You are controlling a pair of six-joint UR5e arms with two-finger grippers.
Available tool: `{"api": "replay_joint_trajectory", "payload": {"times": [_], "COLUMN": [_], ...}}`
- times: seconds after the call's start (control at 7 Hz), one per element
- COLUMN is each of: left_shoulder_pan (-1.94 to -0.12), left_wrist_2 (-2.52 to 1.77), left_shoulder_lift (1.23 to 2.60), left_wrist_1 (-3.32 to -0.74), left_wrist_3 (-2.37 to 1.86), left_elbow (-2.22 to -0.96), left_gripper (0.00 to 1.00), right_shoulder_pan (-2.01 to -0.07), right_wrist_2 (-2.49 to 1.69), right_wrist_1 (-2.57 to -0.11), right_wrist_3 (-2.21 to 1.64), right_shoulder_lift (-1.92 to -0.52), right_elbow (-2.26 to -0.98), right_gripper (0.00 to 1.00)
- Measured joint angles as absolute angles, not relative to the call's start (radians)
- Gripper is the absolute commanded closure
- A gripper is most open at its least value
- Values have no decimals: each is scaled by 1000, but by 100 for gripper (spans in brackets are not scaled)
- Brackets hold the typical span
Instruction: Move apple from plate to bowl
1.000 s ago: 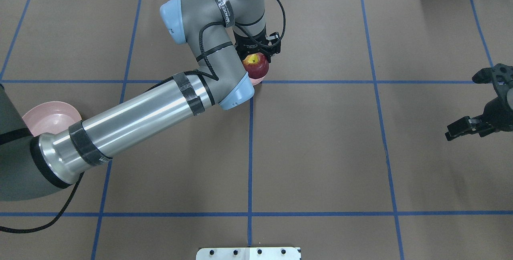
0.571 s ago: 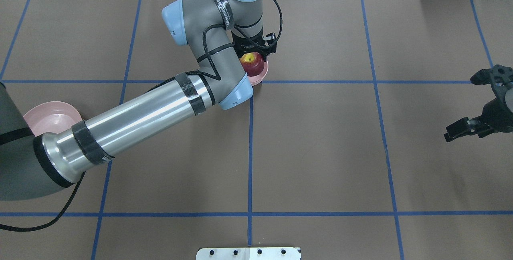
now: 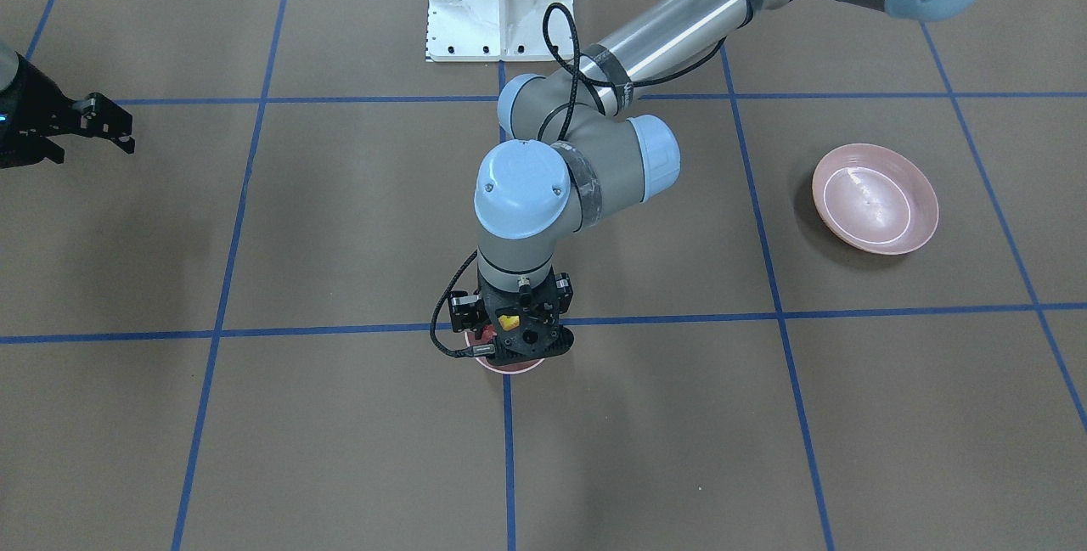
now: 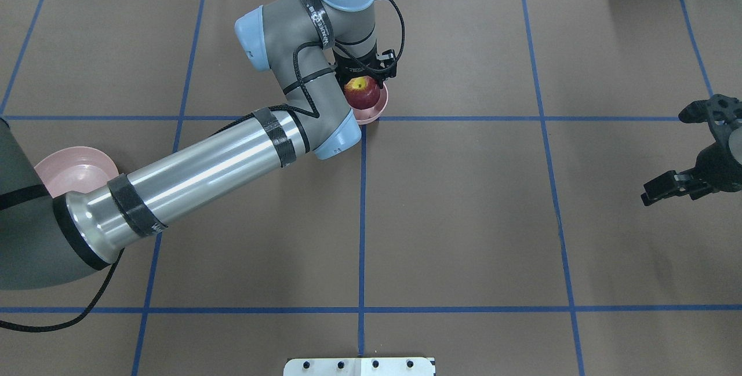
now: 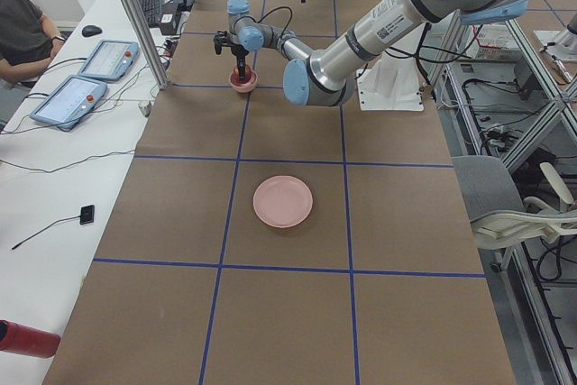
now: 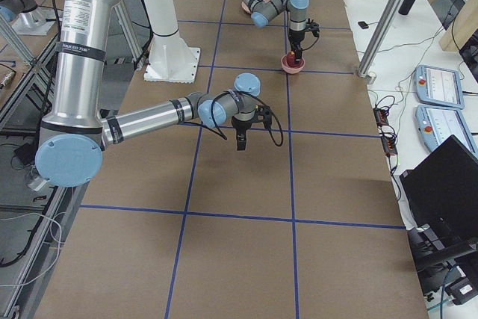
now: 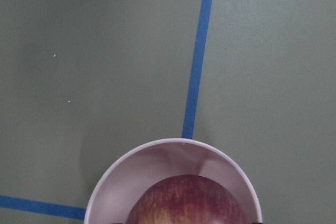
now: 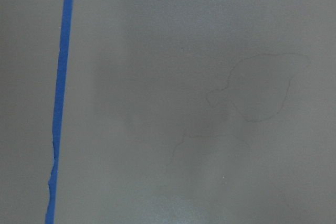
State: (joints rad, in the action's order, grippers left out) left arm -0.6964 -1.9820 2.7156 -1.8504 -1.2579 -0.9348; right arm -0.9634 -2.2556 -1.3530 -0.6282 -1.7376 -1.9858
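Observation:
The dark red apple (image 4: 359, 92) with its yellow stem patch sits low inside the small pink bowl (image 4: 375, 110) at the far middle of the table. My left gripper (image 4: 363, 81) stands straight above the bowl, shut on the apple. In the left wrist view the apple (image 7: 186, 203) fills the bowl (image 7: 152, 169) at the bottom edge. In the front view the gripper (image 3: 514, 339) hides most of the bowl (image 3: 509, 368). The shallow pink plate (image 4: 72, 168) lies empty by my left arm's base, and shows in the front view (image 3: 875, 207). My right gripper (image 4: 661, 188) hovers at the right edge, open and empty.
Brown paper with blue tape grid lines covers the table. The left arm's forearm (image 4: 197, 176) stretches diagonally over the left half, partly over the plate. A white mounting plate (image 4: 359, 366) sits at the near edge. Cables and gear line the far edge.
My left gripper has come down with the apple, which now sits lower inside the bowl. The right gripper has barely shifted.

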Motion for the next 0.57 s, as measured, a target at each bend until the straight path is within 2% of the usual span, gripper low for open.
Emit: {"api": "replay_joint_trajectory", "payload": {"times": [0.57], "left_shoulder_pan": [-694], "left_wrist_2": [-1984], "left_shoulder_lift": [2709], "left_wrist_1": [-1837], "left_wrist_3": [-1261], "left_elbow": [-981], "left_gripper": [2], "right_shoulder_pan": [-964], "right_wrist_2": [-2256], "right_wrist_1": [-1353], "right_wrist_3": [-628], "right_shoulder_lift": [-1738], "right_elbow": [-1991], "right_gripper": [0]}}
